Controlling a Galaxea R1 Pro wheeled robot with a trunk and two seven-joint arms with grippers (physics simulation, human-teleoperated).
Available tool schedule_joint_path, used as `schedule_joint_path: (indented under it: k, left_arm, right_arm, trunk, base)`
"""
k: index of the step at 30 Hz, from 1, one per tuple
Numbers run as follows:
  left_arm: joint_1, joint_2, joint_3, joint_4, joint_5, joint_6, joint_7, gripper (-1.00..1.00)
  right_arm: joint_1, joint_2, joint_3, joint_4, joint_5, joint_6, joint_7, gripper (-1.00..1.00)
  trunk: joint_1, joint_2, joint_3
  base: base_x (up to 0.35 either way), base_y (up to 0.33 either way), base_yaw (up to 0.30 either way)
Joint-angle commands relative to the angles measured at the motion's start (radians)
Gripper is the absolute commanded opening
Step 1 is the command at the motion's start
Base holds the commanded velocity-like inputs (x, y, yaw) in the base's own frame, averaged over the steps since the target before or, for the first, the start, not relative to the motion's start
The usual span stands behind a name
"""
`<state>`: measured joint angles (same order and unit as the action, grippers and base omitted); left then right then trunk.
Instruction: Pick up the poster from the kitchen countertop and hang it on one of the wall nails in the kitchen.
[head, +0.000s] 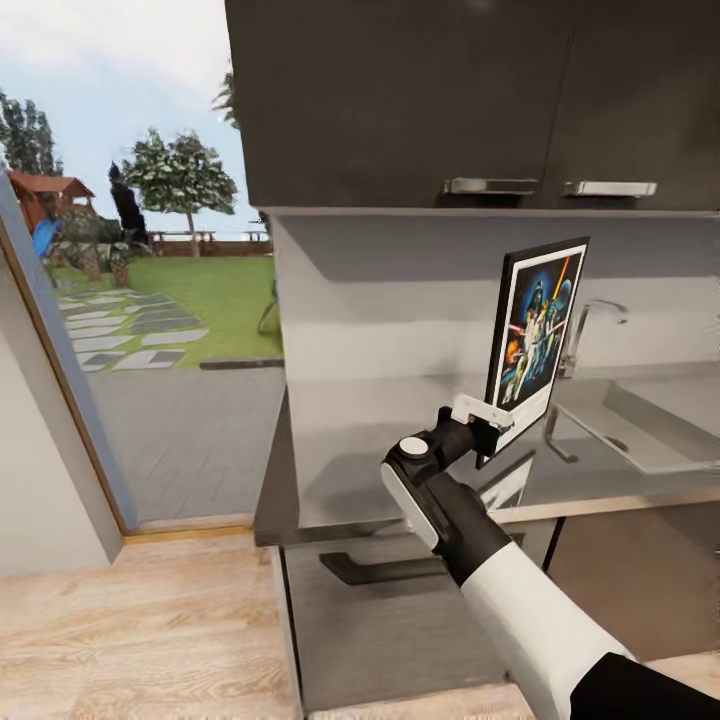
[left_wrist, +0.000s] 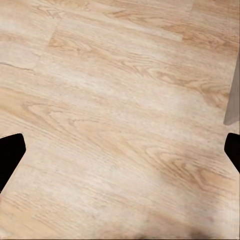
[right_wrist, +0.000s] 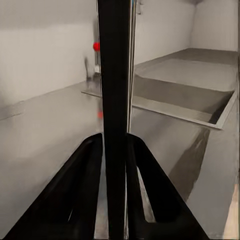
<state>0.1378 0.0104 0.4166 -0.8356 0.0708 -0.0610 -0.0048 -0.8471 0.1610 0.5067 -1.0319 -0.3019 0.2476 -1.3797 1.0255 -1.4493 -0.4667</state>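
Head view: right hand (head: 487, 432) pinches the poster (head: 535, 335) by its lower edge, upright above the surface (head: 350, 470), left of the sink (head: 640, 425), probably for carrying to a nail.
Left wrist: left hand's fingertips (left_wrist: 10, 152) spread over wooden floor (left_wrist: 120, 110).
Right wrist: fingers (right_wrist: 82, 185) clamp the poster's black edge.

No readable text anywhere; poster (head: 534, 325) artwork visible, any title lettering too blurred, perhaps unresolvable.

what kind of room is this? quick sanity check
Most likely a home kitchen beside an open doorway to a garden. Cues: a glossy grey countertop with an inset sink and tap, dark wall cabinets above. The right pincer holds a poster upright over the counter.
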Motion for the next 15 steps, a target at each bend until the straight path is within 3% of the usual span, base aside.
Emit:
schedule_joint_path:
  k: [1, 7, 15]
  left_arm:
    - [0.0, 0.0, -0.001, 0.0, 0.007, -0.002, 0.0, 1.0]
    - [0.0, 0.0, -0.001, 0.0, 0.007, -0.002, 0.0, 1.0]
    - [0.0, 0.0, -0.001, 0.0, 0.007, -0.002, 0.0, 1.0]
  right_arm:
    - [-0.001, 0.0, 0.002, -0.001, -0.006, 0.007, -0.004, -1.0]
    - [-0.001, 0.0, 0.002, -0.001, -0.006, 0.007, 0.018, -1.0]
    - [-0.001, 0.0, 0.001, -0.001, -0.006, 0.007, 0.033, -1.0]
  trunk:
    - [0.0, -0.001, -0.001]
    - [0.0, -0.001, -0.001]
    - [0.0, -0.001, -0.001]
  base:
    - [-0.263, 0.0, 0.0]
    - [-0.167, 0.0, 0.0]
    - [-0.306, 0.0, 0.0]
